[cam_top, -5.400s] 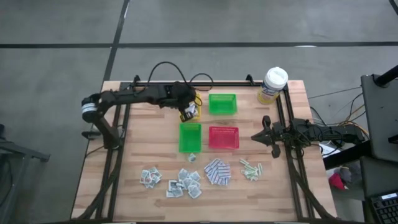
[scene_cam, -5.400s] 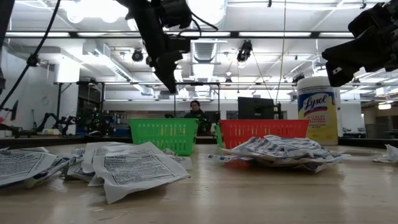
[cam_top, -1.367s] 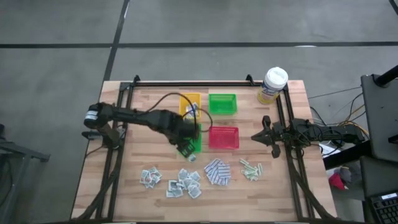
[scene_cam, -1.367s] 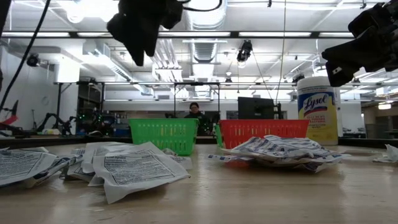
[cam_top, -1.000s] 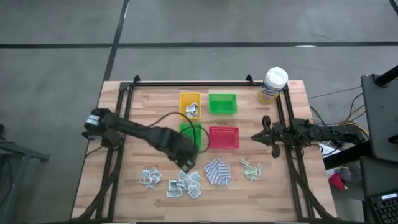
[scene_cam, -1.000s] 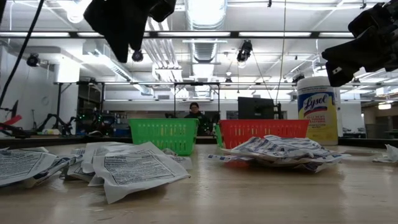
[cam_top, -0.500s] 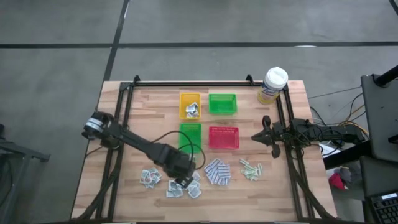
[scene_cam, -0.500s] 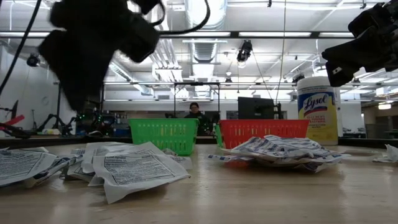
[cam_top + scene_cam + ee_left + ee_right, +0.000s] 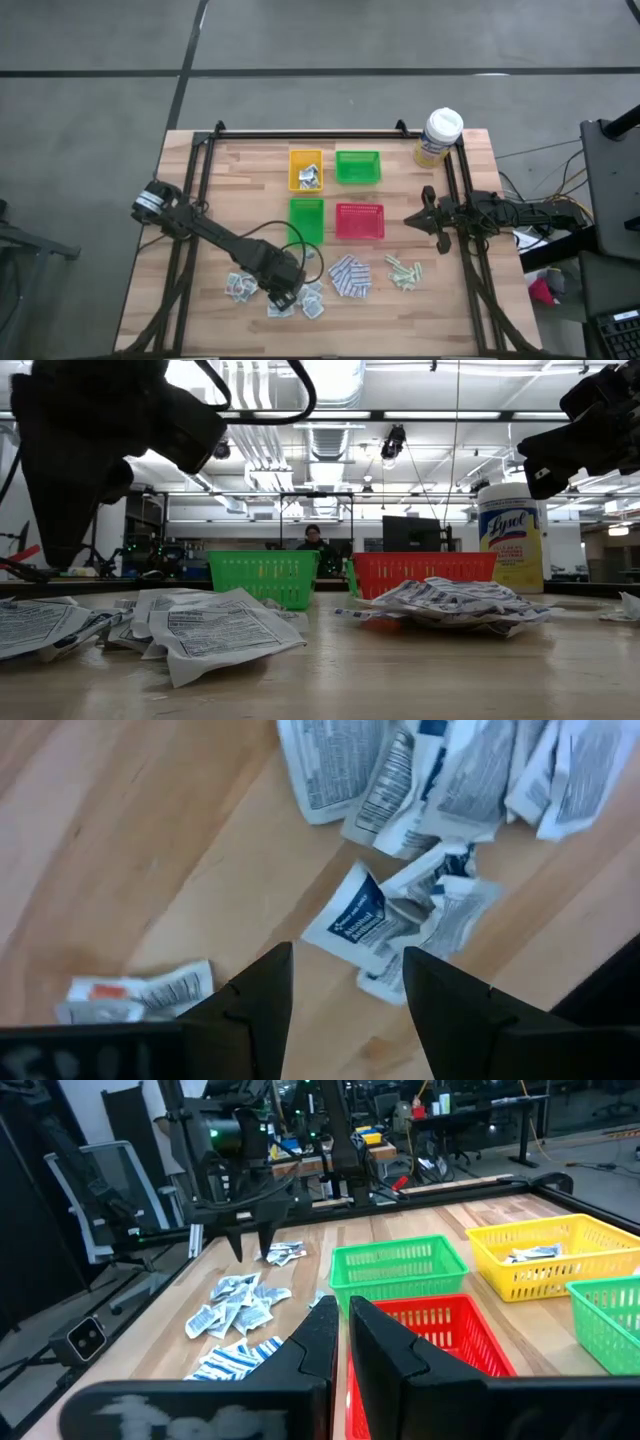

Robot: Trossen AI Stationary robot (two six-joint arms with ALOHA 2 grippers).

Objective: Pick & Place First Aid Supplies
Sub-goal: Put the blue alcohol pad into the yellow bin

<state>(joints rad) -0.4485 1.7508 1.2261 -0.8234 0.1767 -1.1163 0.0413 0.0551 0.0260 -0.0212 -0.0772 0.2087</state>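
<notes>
The left gripper [image 9: 283,297] is held low over the near part of the table [image 9: 230,200], above the middle heap of white-grey sachets [image 9: 300,297]. Its fingers [image 9: 262,995] are spread apart with nothing between them; through the gap, in the left wrist view, a sachet with a blue corner [image 9: 362,918] is seen lying flat on the wood, and more sachets [image 9: 440,775] are piled beyond it. One further sachet with an orange mark [image 9: 140,992] lies just beside one finger, apart from the heap.

A smaller heap of sachets [image 9: 240,285] lies nearer the left edge of the table. The blue-and-white pads [image 9: 349,276] are stacked loosely to the right of the middle heap, and the pale green strips [image 9: 404,271] lie further right again. A few sachets [image 9: 308,178] are already lying in the yellow tray [image 9: 294,160]. Beside it stands a green tray [image 9: 358,167]; a second green tray [image 9: 306,215] and a red tray [image 9: 359,221] stand closer to the heaps.

The right gripper [image 9: 411,219] is parked at the right side of the table, level with the red tray, its fingers [image 9: 322,1342] closed almost together and holding nothing. A yellow canister with a white lid [image 9: 438,136] stands at the far right corner. In the low view a person [image 9: 313,538] is seen far off behind the trays.
</notes>
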